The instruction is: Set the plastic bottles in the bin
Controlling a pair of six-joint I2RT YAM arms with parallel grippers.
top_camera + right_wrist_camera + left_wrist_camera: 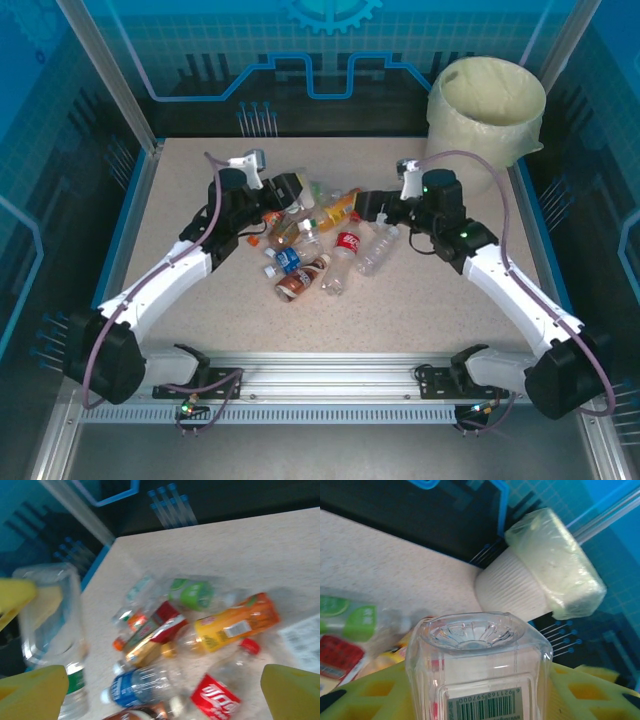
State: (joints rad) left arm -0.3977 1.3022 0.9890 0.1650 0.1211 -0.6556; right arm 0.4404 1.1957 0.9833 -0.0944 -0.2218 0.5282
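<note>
Several plastic bottles (320, 245) lie in a heap at the table's middle: an orange one (235, 625), a red-labelled one (215, 695), a blue-labelled one (132, 685) and a green-labelled one (192, 594). My left gripper (296, 190) hangs at the heap's back left. It is shut on a clear bottle (475, 645) whose base faces its camera. That clear bottle (55, 630) also stands at the left of the right wrist view. My right gripper (375, 205) is open at the heap's right side, its yellow fingers (295, 692) wide apart with nothing between them. The white bin (487, 105) stands at the far right corner.
The bin (540, 580) with its pale bag liner appears beyond the held bottle in the left wrist view. Blue panelled walls and metal posts enclose the table (180, 200). Bare tabletop lies to the left, right and front of the heap.
</note>
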